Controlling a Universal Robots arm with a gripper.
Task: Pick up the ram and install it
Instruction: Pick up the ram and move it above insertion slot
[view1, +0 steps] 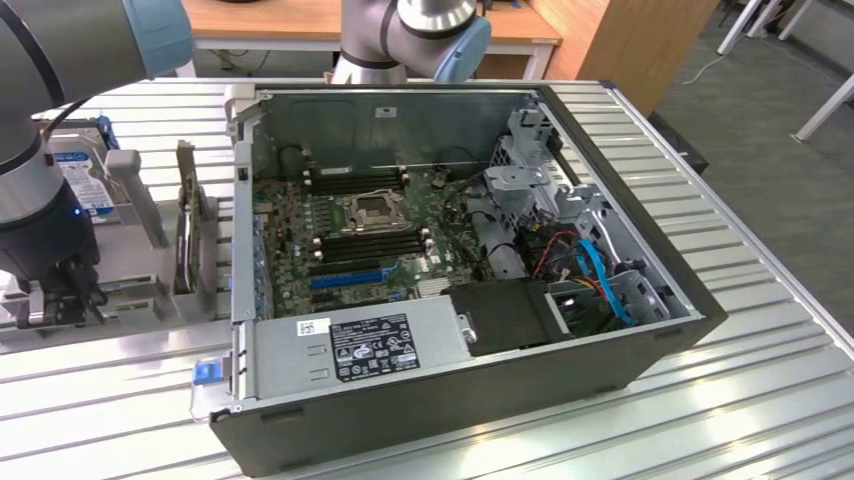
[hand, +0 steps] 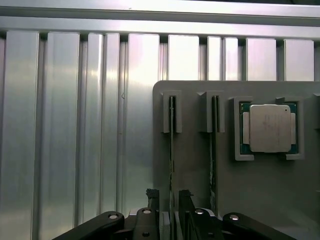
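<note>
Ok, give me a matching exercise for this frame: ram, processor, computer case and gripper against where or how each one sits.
1 ram
2 processor
3 computer case
4 gripper

A lying flat in a recess of the grey holder
B side open, on the slatted table
C jaws open, either side of the ram
D on edge in a holder slot

Pairs: 1-D, 2-A, 3-B, 4-C

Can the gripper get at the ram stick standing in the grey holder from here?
Likely yes: the open gripper straddles the ram, with a jaw on each side and nothing in between.
</note>
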